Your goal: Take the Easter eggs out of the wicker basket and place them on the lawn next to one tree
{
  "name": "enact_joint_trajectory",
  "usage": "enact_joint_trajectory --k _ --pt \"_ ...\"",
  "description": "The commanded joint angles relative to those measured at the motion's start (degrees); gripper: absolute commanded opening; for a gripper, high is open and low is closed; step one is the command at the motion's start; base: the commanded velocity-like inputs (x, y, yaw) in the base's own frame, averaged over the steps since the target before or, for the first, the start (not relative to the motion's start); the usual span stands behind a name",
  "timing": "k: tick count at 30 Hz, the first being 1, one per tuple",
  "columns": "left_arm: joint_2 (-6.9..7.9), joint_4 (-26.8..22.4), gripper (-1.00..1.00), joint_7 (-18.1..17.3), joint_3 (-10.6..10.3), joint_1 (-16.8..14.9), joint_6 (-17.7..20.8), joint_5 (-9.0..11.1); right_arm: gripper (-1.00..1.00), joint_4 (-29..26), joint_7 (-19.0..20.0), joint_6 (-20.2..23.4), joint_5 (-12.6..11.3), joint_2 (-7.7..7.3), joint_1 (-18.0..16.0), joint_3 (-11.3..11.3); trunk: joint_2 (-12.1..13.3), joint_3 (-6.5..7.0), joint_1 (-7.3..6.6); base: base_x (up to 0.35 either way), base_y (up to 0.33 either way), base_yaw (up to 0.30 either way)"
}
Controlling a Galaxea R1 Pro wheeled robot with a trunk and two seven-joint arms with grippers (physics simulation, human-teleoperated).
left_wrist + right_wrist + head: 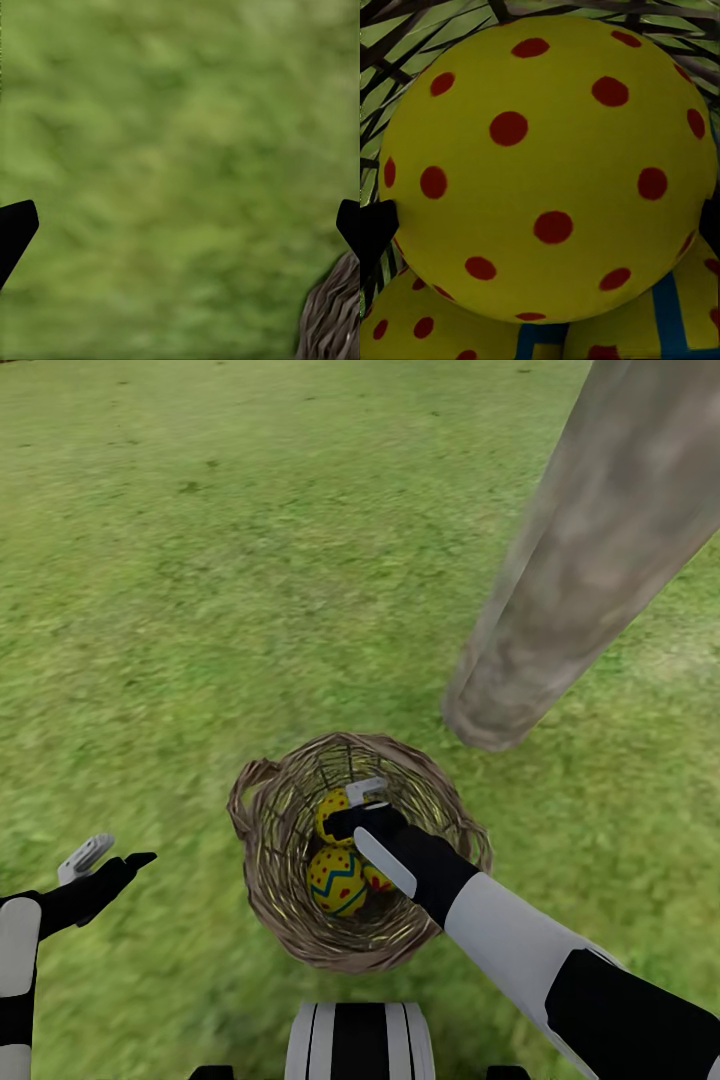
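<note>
Three eggs point(337, 880) crowd the basket point(270, 905); right end effector point(350, 812) straddles the dotted egg point(547, 172), fingers apart, unclosed. Left end effector point(105, 857) hangs open; closing the right one off-centre could squirt the egg away.

The wicker basket point(268, 900) is rough, open-woven brown twig, matt. The Easter eggs point(337, 880) look smooth and matt, like painted plastic, yellow with flat red dots. The tree point(590, 560) has a mottled, dull grey-beige bark. The lawn point(180, 560) is patchy, soft-looking grass. The right gripper point(362, 806) looks like smooth black-and-white plastic.
</note>
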Motion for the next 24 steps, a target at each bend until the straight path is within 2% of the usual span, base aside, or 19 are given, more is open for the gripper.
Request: enact_joint_trajectory --k 1,10,11,19,24 --pt "0.00 0.0 1.00 0.1 0.1 0.0 0.3 0.2 1.00 0.0 -0.6 0.1 -0.5 0.00 0.0 0.1 0.0 -0.04 0.00 0.000 0.000 0.000" --pt "0.00 0.0 1.00 0.1 0.1 0.0 0.3 0.2 1.00 -0.1 -0.5 0.1 -0.5 0.00 0.0 0.2 0.0 -0.26 0.03 0.000 0.000 0.000" --pt "0.00 0.0 1.00 0.1 0.1 0.0 0.3 0.2 -1.00 -0.1 -0.5 0.1 -0.5 0.00 0.0 0.2 0.0 -0.26 0.03 0.000 0.000 0.000" --pt "0.00 0.0 1.00 0.1 0.0 0.0 0.3 0.2 -1.00 -0.1 -0.5 0.2 -0.5 0.00 0.0 0.1 -0.1 -1.15 0.13 0.000 0.000 0.000" --pt "-0.05 0.0 1.00 0.1 0.0 0.0 0.3 0.2 -1.00 -0.1 -0.5 0.2 -0.5 0.00 0.0 0.1 -0.1 -1.15 0.13 0.000 0.000 0.000"
